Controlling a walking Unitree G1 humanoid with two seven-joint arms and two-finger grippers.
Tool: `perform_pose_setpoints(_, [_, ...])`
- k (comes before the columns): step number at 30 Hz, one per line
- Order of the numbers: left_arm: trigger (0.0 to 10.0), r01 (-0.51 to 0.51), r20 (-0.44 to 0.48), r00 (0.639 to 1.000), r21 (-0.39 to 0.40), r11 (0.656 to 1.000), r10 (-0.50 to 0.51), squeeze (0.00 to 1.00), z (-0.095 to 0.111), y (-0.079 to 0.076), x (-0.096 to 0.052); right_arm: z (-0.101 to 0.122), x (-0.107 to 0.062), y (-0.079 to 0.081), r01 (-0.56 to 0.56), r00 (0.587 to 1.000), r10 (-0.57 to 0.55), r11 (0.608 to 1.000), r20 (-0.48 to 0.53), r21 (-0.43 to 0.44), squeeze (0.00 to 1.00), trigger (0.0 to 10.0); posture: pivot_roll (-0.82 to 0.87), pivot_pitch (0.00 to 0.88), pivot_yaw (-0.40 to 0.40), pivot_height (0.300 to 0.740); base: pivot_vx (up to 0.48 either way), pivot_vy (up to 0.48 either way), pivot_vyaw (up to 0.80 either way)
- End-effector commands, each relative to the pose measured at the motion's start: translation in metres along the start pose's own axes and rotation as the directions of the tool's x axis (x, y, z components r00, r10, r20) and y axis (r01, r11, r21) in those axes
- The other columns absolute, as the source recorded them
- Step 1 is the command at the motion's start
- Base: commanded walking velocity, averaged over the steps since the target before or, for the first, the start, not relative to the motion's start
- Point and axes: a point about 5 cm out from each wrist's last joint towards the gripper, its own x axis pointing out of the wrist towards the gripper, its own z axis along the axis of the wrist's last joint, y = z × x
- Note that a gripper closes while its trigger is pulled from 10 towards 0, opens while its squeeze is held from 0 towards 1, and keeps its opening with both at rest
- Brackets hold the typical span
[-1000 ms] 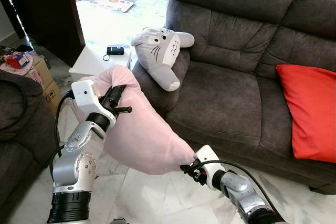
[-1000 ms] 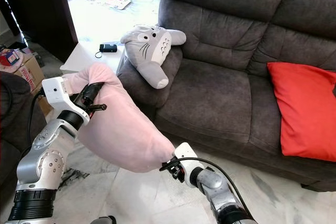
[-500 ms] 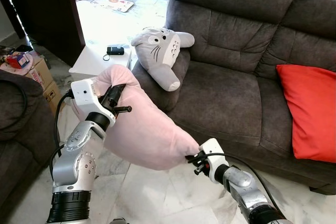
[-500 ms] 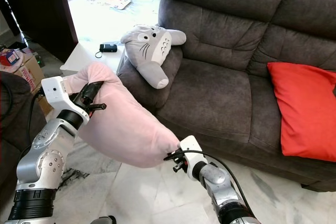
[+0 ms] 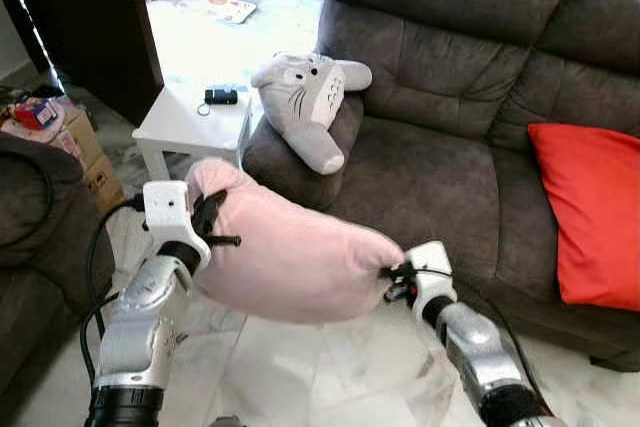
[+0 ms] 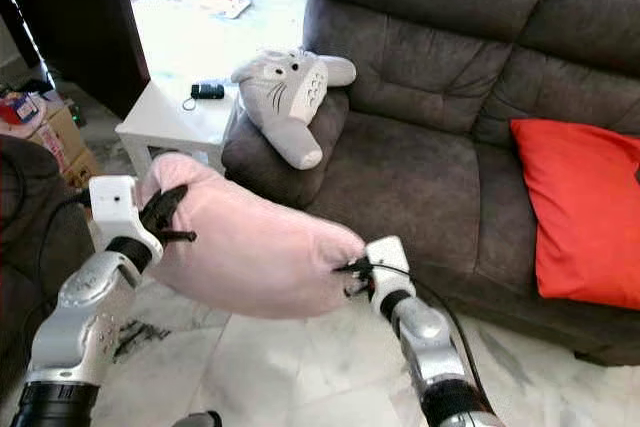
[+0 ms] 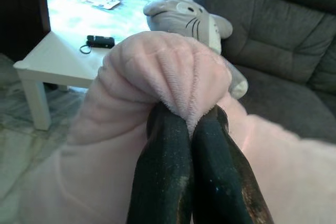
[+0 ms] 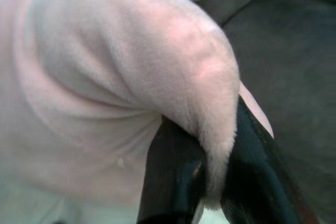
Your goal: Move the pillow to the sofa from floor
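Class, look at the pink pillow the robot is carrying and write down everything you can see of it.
The pink pillow is soft, plush-looking fabric, plain pale pink. It hangs in the air above the marble floor, lying roughly level, in front of the grey sofa. The left end effector pinches a bunched fold at one end; the right end effector is shut on the opposite corner. It sags a little between them.

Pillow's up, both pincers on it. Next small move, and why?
Probably carry it forward and slightly up over the sofa's free seat. The left pincer and right pincer each pinch an end of the pink pillow, which hangs off the floor, short of the seat's front edge. The plush toy and red cushion leave the middle free.
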Motion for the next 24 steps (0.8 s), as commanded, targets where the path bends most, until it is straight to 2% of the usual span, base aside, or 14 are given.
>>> perform_pose_setpoints(1, [10.0, -0.003, 0.052, 0.999, 0.059, 0.998, 0.000, 0.00, 0.006, -0.001, 0.000, 0.011, -0.001, -0.006, 0.056, 0.996, -0.059, 0.998, 0.064, 0.036, 0.00, 0.0, 0.18, 0.055, -0.142, 0.740, 0.000, 0.000, 0.00])
perform_pose_setpoints(5, [10.0, -0.021, 0.046, 0.999, 0.076, 0.997, 0.017, 0.00, 0.001, 0.001, -0.001, 0.010, -0.004, -0.001, 0.084, 0.993, -0.089, 0.994, 0.079, 0.063, 0.00, 0.0, 0.19, 0.045, -0.144, 0.740, 0.000, 0.000, 0.00])
perform_pose_setpoints(8, [10.0, -0.030, 0.059, 0.998, 0.061, 0.998, 0.026, 0.00, 0.000, 0.000, -0.002, 0.003, -0.007, 0.005, 0.080, 0.995, -0.085, 0.993, 0.052, 0.086, 0.00, 0.0, 0.19, 0.042, -0.147, 0.740, 0.000, 0.000, 0.00])
perform_pose_setpoints(9, [10.0, -0.032, 0.059, 0.998, 0.065, 0.997, 0.028, 0.00, -0.001, -0.001, -0.002, 0.002, -0.009, 0.006, 0.080, 0.995, -0.084, 0.994, 0.048, 0.080, 0.00, 2.8, 0.19, 0.041, -0.149, 0.740, 0.000, 0.000, 0.00])
perform_pose_setpoints(10, [10.0, -0.032, 0.059, 0.998, 0.065, 0.997, 0.028, 0.00, -0.001, -0.001, -0.002, 0.002, -0.009, 0.006, 0.080, 0.995, -0.084, 0.994, 0.048, 0.080, 0.00, 2.8, 0.19, 0.041, -0.149, 0.740, 0.000, 0.000, 0.00])
perform_pose_setpoints(11, [10.0, -0.041, 0.066, 0.997, 0.059, 0.997, 0.037, 0.00, -0.001, -0.001, -0.003, 0.001, -0.011, 0.006, 0.107, 0.993, -0.111, 0.991, 0.047, 0.085, 0.00, 10.0, 0.19, 0.041, -0.149, 0.740, 0.000, 0.000, 0.00])
perform_pose_setpoints(14, [10.0, -0.049, 0.079, 0.996, 0.069, 0.996, 0.044, 0.00, -0.001, 0.000, -0.005, 0.001, -0.013, 0.004, 0.133, 0.988, -0.140, 0.985, 0.061, 0.105, 0.00, 10.0, 0.19, 0.038, -0.150, 0.740, 0.000, 0.000, 0.00])
perform_pose_setpoints(17, [10.0, -0.071, 0.113, 0.992, 0.097, 0.993, 0.060, 0.00, 0.000, 0.003, -0.009, 0.008, -0.016, 0.001, 0.162, 0.975, -0.182, 0.975, 0.128, 0.155, 0.00, 10.0, 0.19, 0.032, -0.150, 0.740, 0.000, 0.000, 0.00])
perform_pose_setpoints(24, [10.0, -0.094, 0.137, 0.987, 0.093, 0.991, 0.081, 0.00, -0.001, 0.001, -0.013, 0.021, -0.014, 0.001, 0.182, 0.953, -0.223, 0.962, 0.204, 0.202, 0.00, 10.0, 0.18, 0.011, -0.146, 0.740, 0.000, 0.000, 0.00])
